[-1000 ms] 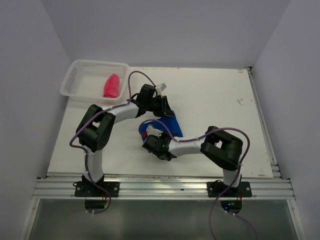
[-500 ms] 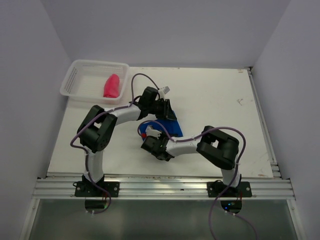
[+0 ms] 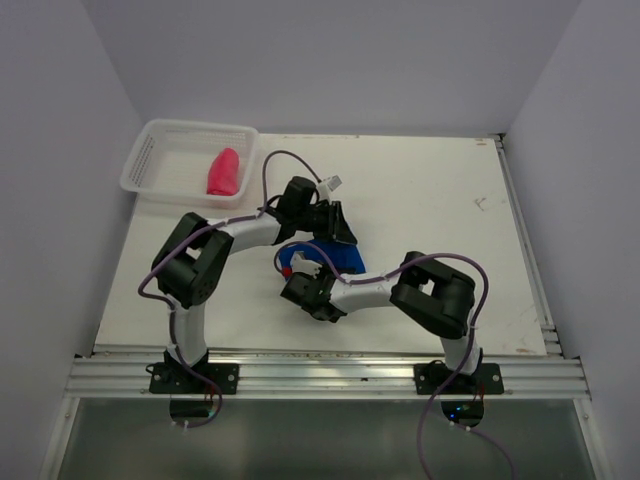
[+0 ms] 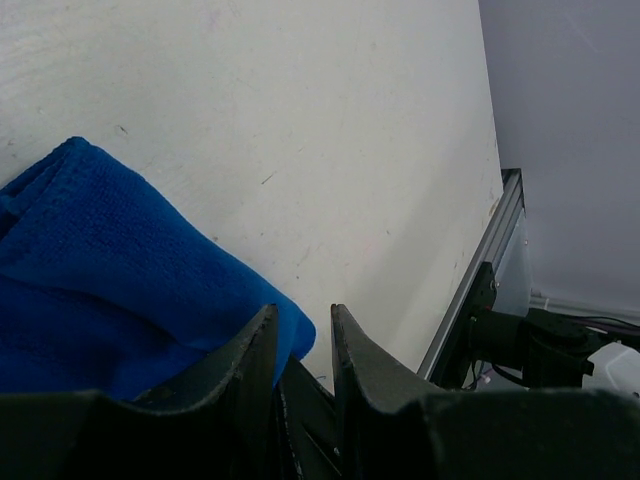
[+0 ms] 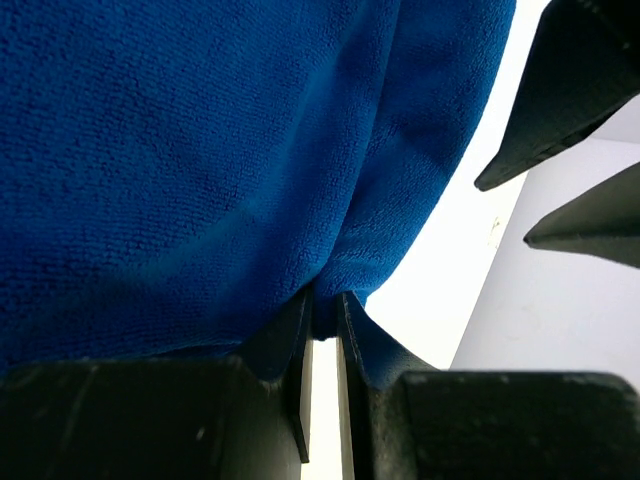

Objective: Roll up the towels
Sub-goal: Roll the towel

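Left pincer (image 4: 300, 342) has its two dark fingers only a narrow slot apart. A corner of the blue towel (image 4: 100, 270) lies below that slot and is not pinched there. The rest of the cloth spreads away to the pincer's left, lying on the white table (image 4: 300, 120). The right pincer (image 5: 322, 310) is almost closed, its fingertips nipping a fold of the same blue towel. From this pincer's own camera, the deep blue, fuzzy cloth fills the view above and to the left of its fingers. Seen from overhead, the two pincers face each other across the towel. The left pincer is at the cloth's far edge and the right pincer at its near edge, and the bunched towel between them is held only by the right one. The pink towel (image 3: 223, 172) is well apart from both pincers, beyond the left pincer and off to its left. It is gathered into a short, plump bundle and lies inside a white mesh basket (image 3: 140, 165).
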Robot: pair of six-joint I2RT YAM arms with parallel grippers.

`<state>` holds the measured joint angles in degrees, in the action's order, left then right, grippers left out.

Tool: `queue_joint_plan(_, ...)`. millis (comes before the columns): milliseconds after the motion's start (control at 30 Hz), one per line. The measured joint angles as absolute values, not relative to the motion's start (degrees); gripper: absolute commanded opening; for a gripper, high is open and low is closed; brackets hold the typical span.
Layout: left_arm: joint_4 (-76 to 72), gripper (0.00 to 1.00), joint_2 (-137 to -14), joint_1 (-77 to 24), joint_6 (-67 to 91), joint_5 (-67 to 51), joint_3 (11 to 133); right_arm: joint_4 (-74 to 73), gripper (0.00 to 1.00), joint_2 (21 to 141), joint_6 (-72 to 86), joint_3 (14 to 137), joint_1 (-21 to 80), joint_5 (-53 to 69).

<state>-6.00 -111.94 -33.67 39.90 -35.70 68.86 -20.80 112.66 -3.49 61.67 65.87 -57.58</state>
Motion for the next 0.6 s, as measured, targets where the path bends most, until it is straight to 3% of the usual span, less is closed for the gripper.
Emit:
queue_joint_plan(433,-5.9,0.32,-114.5,-33.9,39.2,-35.1,68.6,-20.9,0.01,112.9,-3.5,61.8,65.9,-57.8)
queue_joint_plan(600,-5.6,0.31,-115.8,-33.9,38.5,-34.2,68.6,-20.5,0.15,112.5,-3.4,61.4,65.9,-57.8)
